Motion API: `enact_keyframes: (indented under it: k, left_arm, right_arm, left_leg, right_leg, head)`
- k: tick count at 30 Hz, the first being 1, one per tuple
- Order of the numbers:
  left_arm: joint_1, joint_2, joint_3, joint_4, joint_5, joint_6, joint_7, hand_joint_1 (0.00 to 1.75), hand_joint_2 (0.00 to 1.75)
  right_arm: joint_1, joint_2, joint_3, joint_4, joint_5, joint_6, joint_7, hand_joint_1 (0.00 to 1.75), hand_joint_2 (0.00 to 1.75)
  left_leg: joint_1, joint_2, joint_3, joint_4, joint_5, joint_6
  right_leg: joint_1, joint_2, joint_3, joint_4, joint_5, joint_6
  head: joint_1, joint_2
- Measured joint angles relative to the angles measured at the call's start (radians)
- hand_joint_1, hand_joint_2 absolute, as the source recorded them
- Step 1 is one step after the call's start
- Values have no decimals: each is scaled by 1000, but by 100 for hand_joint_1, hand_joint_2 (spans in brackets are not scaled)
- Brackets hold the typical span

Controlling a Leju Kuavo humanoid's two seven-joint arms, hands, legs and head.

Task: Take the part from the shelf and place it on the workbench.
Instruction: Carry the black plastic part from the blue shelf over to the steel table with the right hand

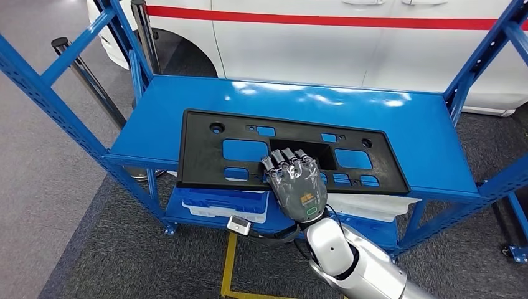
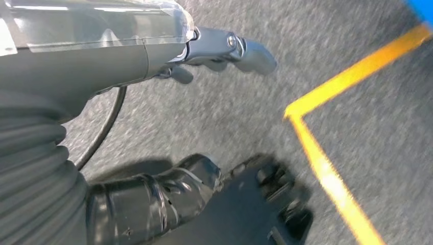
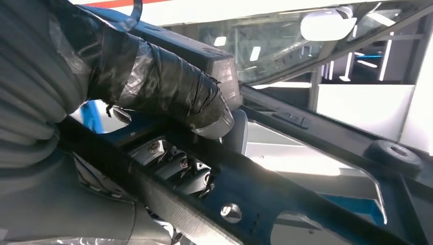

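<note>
A flat black plastic part (image 1: 205, 149) with several cut-outs is held up in my right hand, above the front of the blue shelf's top level. My right hand (image 1: 299, 187) lies over the near edge, fingertips curled into the part's central opening. In the right wrist view the taped thumb (image 3: 168, 92) sits on one side of a black bar of the part (image 3: 286, 189) and the fingers (image 3: 178, 166) on the other, so the hand grips it. My left hand (image 2: 92, 61) hangs over grey carpet, holding nothing, fingers apart.
A white car with a red stripe (image 1: 311, 43) stands right behind the shelf. Blue uprights (image 1: 43, 93) frame both ends. White items (image 1: 224, 205) lie on the lower level. Yellow floor tape (image 1: 229, 261) runs below; two dark posts (image 1: 87, 75) stand at the left.
</note>
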Motion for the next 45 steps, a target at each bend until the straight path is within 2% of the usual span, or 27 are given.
enact_keyframes:
  k: [2,3,5,7,9,11,13,14,17,18,20,22,24,25,26,28,30,32,33,34,36,38,40,41,43,44,45]
  left_arm:
    - [1,0,0,0,0,0,0,0,175]
    - [1,0,0,0,-1,0,0,0,175]
    - [0,0,0,0,-1,0,0,0,175]
    - [-1,0,0,0,-1,0,0,0,175]
    - [-5,0,0,0,-1,0,0,0,175]
    - [-7,0,0,0,-1,0,0,0,175]
    - [-7,0,0,0,-1,0,0,0,175]
    - [-7,0,0,0,-1,0,0,0,175]
    - [-7,0,0,0,-1,-1,0,0,175]
    - [-7,0,0,0,-1,-1,0,0,175]
    - [-6,0,0,0,-1,-1,0,0,175]
    - [-6,0,0,0,-1,-1,0,0,175]
    - [-6,0,0,0,-1,-1,0,0,175]
    - [-6,0,0,0,-1,-1,0,0,175]
    - [-5,0,0,0,-1,-1,0,0,175]
    - [-3,0,0,0,-1,-1,0,0,175]
    - [0,0,0,0,-1,-1,1,0,175]
    - [3,0,0,0,-1,-1,2,0,175]
    - [4,0,0,0,-2,-1,2,0,175]
    - [3,0,0,0,-2,-1,2,0,175]
    - [3,0,0,0,-3,-1,4,0,175]
    - [1,0,0,0,-4,-1,6,0,175]
    - [-2,0,0,0,-7,-1,8,0,175]
    - [-4,0,0,0,-8,-1,9,0,175]
    - [-6,0,0,0,-9,-1,10,0,175]
    - [-6,0,0,0,-10,0,11,0,175]
    - [-6,0,0,0,-10,0,11,0,175]
  right_arm:
    - [0,2,-1,1,0,0,0,175,175]
    - [1,2,-2,2,0,0,0,175,175]
    - [2,2,-2,4,0,0,0,175,175]
    - [2,2,-3,5,0,0,0,175,175]
    - [2,4,-6,5,0,0,0,175,175]
    - [2,6,-9,5,0,0,0,175,175]
    - [2,7,-10,6,0,0,-1,175,175]
    - [2,7,-10,6,0,0,-1,175,175]
    - [4,6,-11,6,0,0,-3,175,175]
    - [6,7,-12,7,0,0,-5,175,175]
    - [11,7,-15,8,0,0,-10,175,175]
    - [16,7,-20,8,0,0,-16,175,175]
    - [18,10,-27,8,0,0,-20,175,175]
    - [19,12,-31,8,0,0,-22,175,175]
    - [20,14,-35,8,0,0,-25,175,175]
    - [24,16,-42,9,0,-2,-35,175,175]
    - [33,19,-54,11,0,-8,-56,175,175]
    - [50,31,-74,14,0,-14,-78,175,175]
    - [60,39,-84,15,0,-15,-87,175,175]
    - [70,47,-93,16,0,-17,-96,175,175]
    - [90,60,-110,20,0,-25,-115,175,175]
    - [107,70,-125,22,0,-36,-129,175,175]
    - [117,78,-139,22,0,-46,-134,175,175]
    - [120,81,-146,22,0,-51,-136,175,175]
    - [128,87,-154,23,0,-58,-143,175,175]
    - [135,89,-159,23,0,-60,-149,175,175]
    - [142,90,-165,24,0,-63,-158,175,175]
  left_leg:
    - [1,0,-25,117,-89,-4]
    - [1,0,-29,168,-105,-5]
    - [1,0,2,193,-71,-2]
    - [0,-1,98,87,-21,6]
    - [-4,-2,203,-65,-29,14]
    - [-10,-4,238,-136,-42,20]
    - [-7,-2,225,-145,-19,30]
    - [-5,1,215,-149,-3,37]
    - [-8,5,169,-144,34,53]
    - [-10,6,150,-138,44,54]
    - [-12,6,109,-122,63,52]
    - [-12,6,72,-103,77,47]
    - [-15,4,47,-84,87,38]
    - [-15,4,41,-78,93,33]
    - [-15,4,38,-77,101,28]
    - [-12,3,28,-77,110,15]
    - [-8,0,9,-45,57,4]
    - [-4,0,-13,51,-48,-3]
    - [-3,0,-20,110,-85,-5]
    - [-3,0,-20,158,-95,-6]
    - [-3,-1,15,179,-48,-3]
    - [-5,-2,113,77,-6,6]
    - [-11,-3,221,-76,-32,16]
    - [-15,-4,251,-126,-47,20]
    - [-17,-3,253,-153,-38,26]
    - [-15,-1,246,-158,-22,32]
    - [-13,1,235,-163,-7,39]
  right_leg:
    - [3,-1,-28,1,22,-5]
    - [5,-2,-42,1,33,-6]
    - [8,-4,-71,2,55,-6]
    - [9,-4,-94,2,77,-2]
    - [10,-3,-106,2,97,7]
    - [9,-5,-110,-6,119,18]
    - [8,-5,-116,-12,122,30]
    - [7,-4,-124,2,95,34]
    - [5,-2,-161,151,-53,40]
    - [5,-2,-168,212,-76,42]
    - [4,-1,-153,272,-48,44]
    - [3,-1,-78,205,-1,43]
    - [6,0,18,76,-23,37]
    - [8,0,46,31,-43,32]
    - [13,1,57,8,-52,25]
    - [14,0,43,0,-36,9]
    - [11,-4,19,-5,-9,-8]
    - [12,-5,-12,-5,17,-18]
    - [14,-5,-30,-4,30,-20]
    - [16,-5,-48,-2,43,-20]
    - [18,-7,-83,0,68,-19]
    - [18,-7,-111,2,92,-16]
    - [18,-7,-123,0,115,-8]
    - [16,-8,-124,-4,127,-3]
    - [15,-9,-125,-17,150,9]
    - [15,-7,-128,-16,144,14]
    - [15,-5,-135,0,115,19]
  head:
    - [0,0]
    - [0,0]
    - [0,0]
    - [-1,0]
    - [0,0]
    - [0,0]
    - [1,0]
    - [1,0]
    - [2,0]
    - [2,0]
    - [2,0]
    - [2,0]
    - [1,0]
    - [0,0]
    - [0,0]
    - [0,0]
    - [-1,0]
    - [-2,0]
    - [-2,0]
    - [-2,0]
    - [-2,0]
    - [-2,0]
    - [-2,0]
    - [-2,0]
    - [-2,0]
    - [-2,0]
    - [-1,0]
